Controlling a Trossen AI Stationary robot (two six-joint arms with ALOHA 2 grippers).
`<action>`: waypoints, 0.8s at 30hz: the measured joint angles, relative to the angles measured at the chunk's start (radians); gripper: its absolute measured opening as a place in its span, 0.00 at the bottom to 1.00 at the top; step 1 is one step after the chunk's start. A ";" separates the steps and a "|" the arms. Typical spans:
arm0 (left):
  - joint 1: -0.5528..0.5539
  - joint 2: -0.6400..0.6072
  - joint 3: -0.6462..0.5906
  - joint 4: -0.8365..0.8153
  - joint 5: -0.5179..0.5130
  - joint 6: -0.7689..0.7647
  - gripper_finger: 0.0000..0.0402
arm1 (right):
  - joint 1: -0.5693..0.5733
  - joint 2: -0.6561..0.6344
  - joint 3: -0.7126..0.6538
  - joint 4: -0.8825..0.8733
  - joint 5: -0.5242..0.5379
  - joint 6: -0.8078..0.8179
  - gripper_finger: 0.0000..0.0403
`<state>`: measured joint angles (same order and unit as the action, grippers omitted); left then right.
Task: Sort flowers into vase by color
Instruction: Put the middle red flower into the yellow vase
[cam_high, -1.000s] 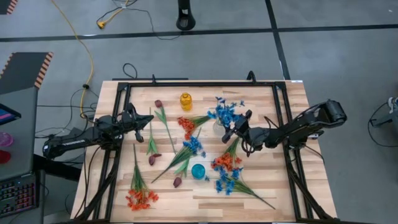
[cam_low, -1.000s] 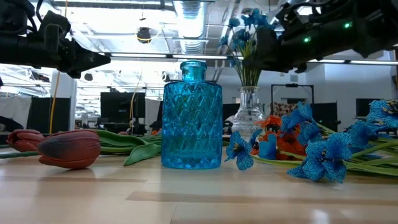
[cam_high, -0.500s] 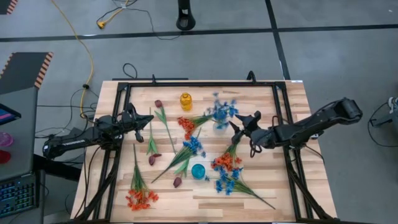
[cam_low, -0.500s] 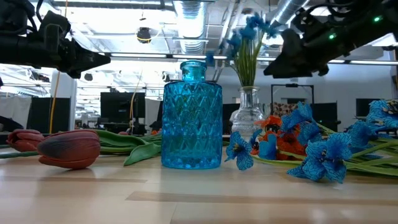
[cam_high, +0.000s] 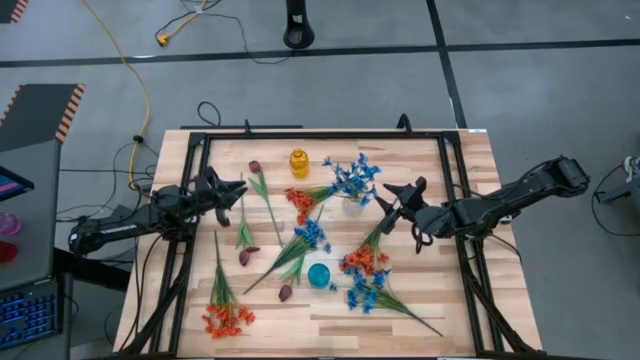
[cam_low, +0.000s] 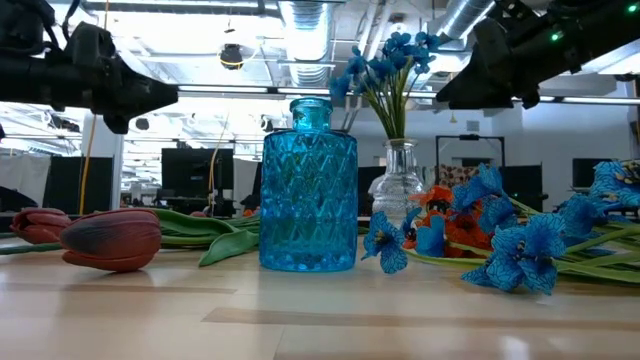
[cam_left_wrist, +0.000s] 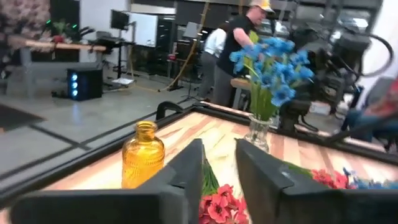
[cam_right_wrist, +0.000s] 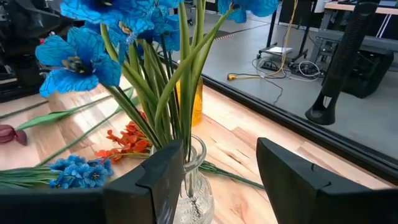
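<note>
Blue flowers (cam_high: 352, 178) stood in the clear vase (cam_high: 352, 203) mid-worktop. Your right gripper (cam_high: 392, 199) hung just beside it, jaws released and empty; the left gripper (cam_high: 235, 189) waited slightly parted. Next, you needed a low grip on a loose stem.

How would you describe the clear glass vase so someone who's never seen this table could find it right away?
Start at the wooden table and go to its far middle, just right of the small amber bottle. The clear glass vase stands there upright. Unlike the amber bottle and the blue vase, it alone holds flowers, a bunch of blue flowers.
</note>
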<state>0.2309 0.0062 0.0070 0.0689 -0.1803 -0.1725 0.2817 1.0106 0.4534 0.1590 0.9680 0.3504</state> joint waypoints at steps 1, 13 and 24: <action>0.000 0.002 0.003 0.000 -0.014 -0.022 0.28 | 0.000 -0.002 0.000 -0.001 0.000 0.000 0.57; 0.000 0.293 0.171 -0.027 -0.117 -0.310 0.48 | 0.000 -0.004 0.000 -0.003 0.000 0.000 0.57; 0.000 0.731 0.407 -0.303 -0.111 -0.481 0.48 | 0.000 -0.004 0.000 -0.015 -0.001 -0.003 0.57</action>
<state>0.2310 0.7369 0.4143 -0.2339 -0.2913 -0.6532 0.2813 1.0065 0.4534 0.1443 0.9672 0.3477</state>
